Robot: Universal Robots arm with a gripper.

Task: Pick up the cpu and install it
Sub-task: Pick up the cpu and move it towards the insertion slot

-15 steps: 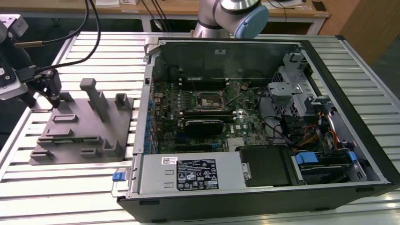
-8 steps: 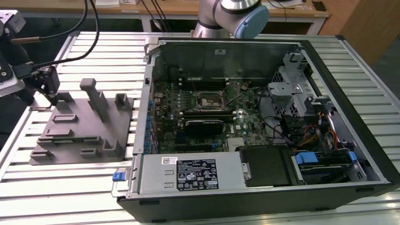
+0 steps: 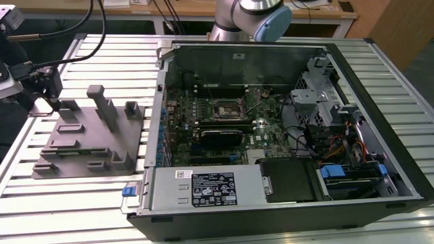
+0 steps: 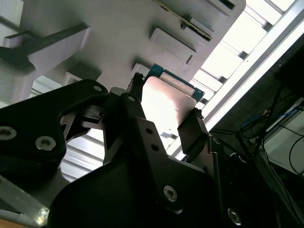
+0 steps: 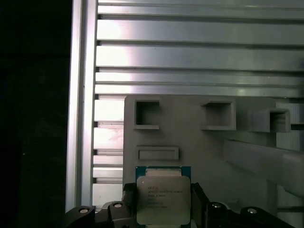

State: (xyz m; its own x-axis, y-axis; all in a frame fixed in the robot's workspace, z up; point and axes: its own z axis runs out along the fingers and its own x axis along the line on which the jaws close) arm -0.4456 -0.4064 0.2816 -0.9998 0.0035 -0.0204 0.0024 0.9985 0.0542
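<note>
The cpu (image 5: 163, 198), a small square chip with a pale metal top and a blue-green edge, sits between my gripper's (image 5: 163, 205) two black fingers (image 5: 128, 205), which are shut on its opposite sides. In the second wrist view the cpu (image 4: 167, 100) is held above the grey moulded fixture (image 4: 118, 33) by the gripper (image 4: 164, 114). In the exterior view the gripper (image 3: 53, 103) hangs over the far corner of the fixture (image 3: 88, 140) on the exterior view's left. The black socket frame (image 3: 224, 109) lies on the motherboard inside the open computer case (image 3: 376, 96).
The fixture's upright blocks (image 3: 101, 101) rise close beside the gripper. The case's metal wall (image 3: 162, 86) stands between the fixture and the motherboard. Cables (image 3: 318, 137), a drive cage (image 3: 318, 96) and a power supply (image 3: 203, 188) fill the case. The slatted aluminium table (image 3: 68, 203) surrounds everything.
</note>
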